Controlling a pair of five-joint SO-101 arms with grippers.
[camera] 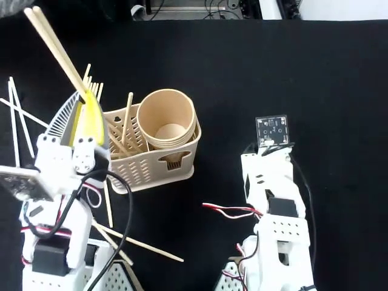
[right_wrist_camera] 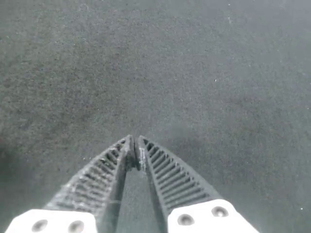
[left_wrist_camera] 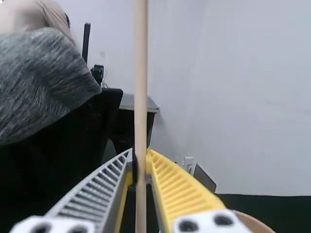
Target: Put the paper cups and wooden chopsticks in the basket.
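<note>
From above, the left hand [camera: 80,97] stands at the left end of the basket [camera: 151,167], its grey and yellow fingers shut on a pair of wooden chopsticks [camera: 54,45] that slant up and away toward the far left corner, well above the black tabletop [camera: 273,66]. The basket holds a stack of paper cups [camera: 167,118] upright in its right compartment, and upright sticks [camera: 126,118] lean in its left compartment. Loose chopsticks [camera: 142,245] lie on the tabletop near the left arm's base, and thinner pale sticks [camera: 15,118] lie crossed at the left edge. The right arm [camera: 273,194] sits well apart to the right of the basket, over bare cloth. In the left wrist view, the left hand [left_wrist_camera: 138,158] is clamped on a wooden stick [left_wrist_camera: 141,73] that runs straight up between the ribbed grey finger and the yellow one. In the right wrist view, the right hand [right_wrist_camera: 134,143] has its two ribbed fingers pressed tip to tip with nothing between them, just over the tabletop [right_wrist_camera: 194,58].
</note>
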